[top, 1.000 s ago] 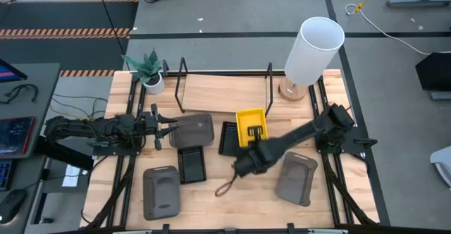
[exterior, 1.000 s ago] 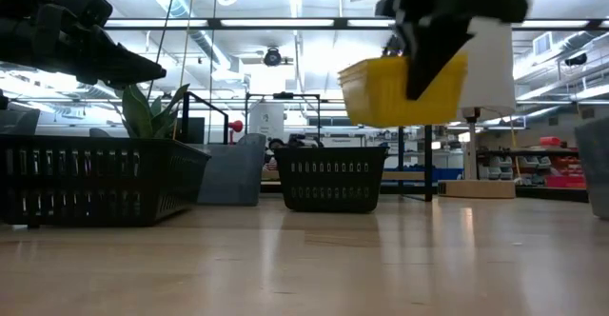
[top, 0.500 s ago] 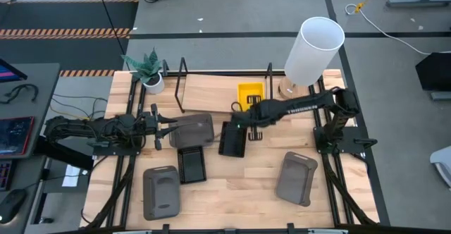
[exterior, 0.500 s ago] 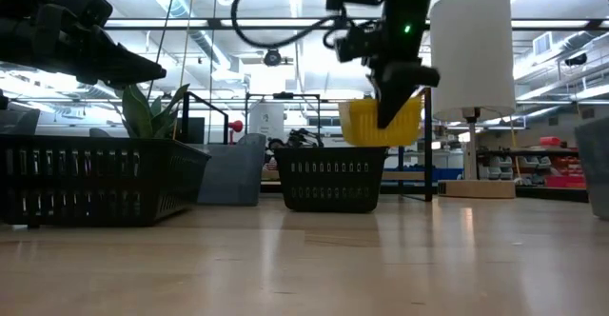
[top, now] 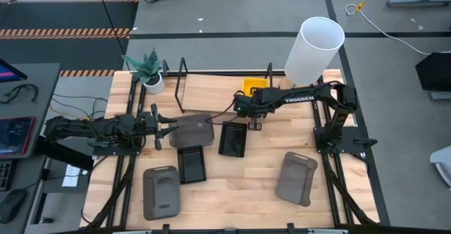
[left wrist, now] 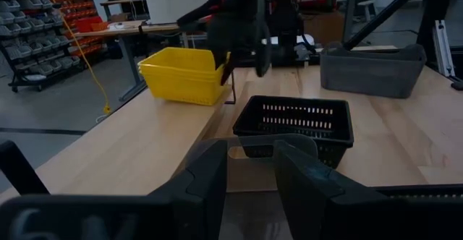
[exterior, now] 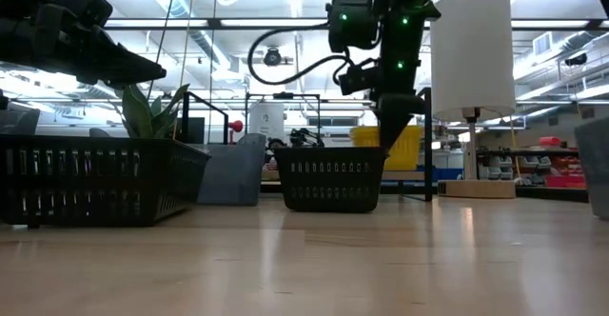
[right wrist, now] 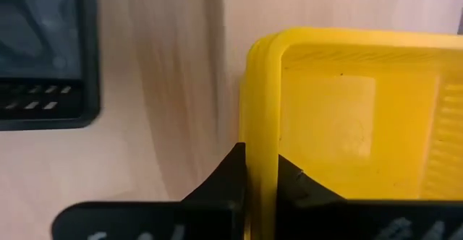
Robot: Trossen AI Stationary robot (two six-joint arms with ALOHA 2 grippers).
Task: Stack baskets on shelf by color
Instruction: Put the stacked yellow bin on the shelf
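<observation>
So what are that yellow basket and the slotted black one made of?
The yellow basket looks like smooth moulded plastic, with an even colour and a rolled rim. The black basket looks like plastic too, with thin walls and neat rows of slots. Both seem matte, though I can't be sure.

A bright yellow basket (top: 254,87) sits on a pale wood shelf (top: 211,89) with a black wire frame, near black slotted baskets (top: 233,139), dark grey baskets (top: 296,177) and a white lampshade (top: 314,49).

Overhead straight down; low, table-level; left wrist view wide, right one close, both sharing the yellow basket (left wrist: 181,74).
</observation>
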